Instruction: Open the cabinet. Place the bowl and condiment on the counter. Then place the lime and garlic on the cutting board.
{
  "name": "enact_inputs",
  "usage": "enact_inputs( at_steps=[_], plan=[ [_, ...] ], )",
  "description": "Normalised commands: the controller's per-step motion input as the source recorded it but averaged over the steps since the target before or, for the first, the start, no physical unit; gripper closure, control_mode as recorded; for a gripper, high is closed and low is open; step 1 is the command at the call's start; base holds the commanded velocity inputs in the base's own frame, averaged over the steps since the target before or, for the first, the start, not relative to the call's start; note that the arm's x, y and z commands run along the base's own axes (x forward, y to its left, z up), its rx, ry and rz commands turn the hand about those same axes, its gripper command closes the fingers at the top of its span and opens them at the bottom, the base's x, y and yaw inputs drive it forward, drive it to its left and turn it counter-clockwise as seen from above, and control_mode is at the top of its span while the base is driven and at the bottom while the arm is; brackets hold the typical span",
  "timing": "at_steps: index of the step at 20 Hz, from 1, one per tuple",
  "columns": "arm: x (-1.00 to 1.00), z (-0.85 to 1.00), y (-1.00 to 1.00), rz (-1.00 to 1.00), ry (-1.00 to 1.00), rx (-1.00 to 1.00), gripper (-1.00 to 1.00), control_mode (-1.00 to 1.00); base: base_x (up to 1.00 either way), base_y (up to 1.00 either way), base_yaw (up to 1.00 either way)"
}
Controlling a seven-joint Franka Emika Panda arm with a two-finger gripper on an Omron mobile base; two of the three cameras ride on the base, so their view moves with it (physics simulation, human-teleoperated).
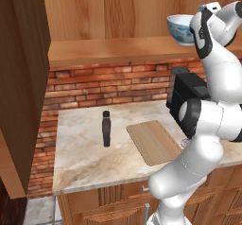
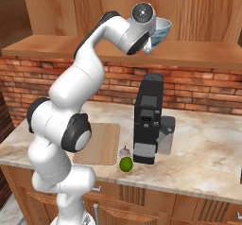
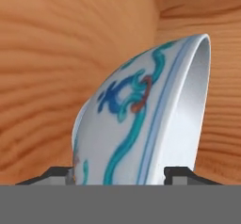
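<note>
Though white, bowl (image 3: 141, 119) blue-patterned

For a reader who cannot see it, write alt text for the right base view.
A white robot arm reaches up to a blue-patterned bowl on the open cabinet's shelf. Below, the counter holds a cutting board, coffee machine, lime and garlic.

A kitchen — brick backsplash (image 1: 108, 84), marble-look counter (image 1: 80, 143), wooden cabinet (image 1: 23, 77), coffee machine (image 2: 147, 120)
</note>
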Motion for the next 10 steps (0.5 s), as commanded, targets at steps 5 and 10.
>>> enact_inputs(
  at_steps=[5, 10],
  plan=[
    [-0.06, -0.08, 0.0, 0.0, -0.06, 0.01, 1.0, -1.0, 0.0, 0.0, 0.0],
    [-0.37, 0.0, 0.0, 0.0, -0.21, 0.0, 1.0, -1.0, 0.0, 0.0, 0.0]
  ],
)
